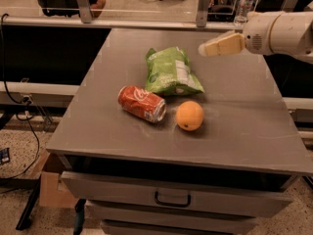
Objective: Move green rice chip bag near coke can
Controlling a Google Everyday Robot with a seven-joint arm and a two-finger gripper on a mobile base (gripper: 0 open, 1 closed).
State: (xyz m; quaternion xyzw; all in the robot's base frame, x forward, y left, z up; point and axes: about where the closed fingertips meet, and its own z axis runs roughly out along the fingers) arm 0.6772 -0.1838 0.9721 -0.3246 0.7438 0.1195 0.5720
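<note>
The green rice chip bag (171, 71) lies flat on the grey table (244, 126), its white label panel toward the right side. The coke can (142, 103) lies on its side just left of and below the bag, almost touching its lower left corner. My gripper (206, 48) is up and to the right of the bag, lifted clear of it and holding nothing. Its cream-coloured fingers point left.
A round orange fruit (189, 115) sits right of the can, below the bag. A water bottle (244, 5) stands behind the far table edge. Drawers (171, 198) are under the table front. A cardboard box (49, 185) sits on the floor at left.
</note>
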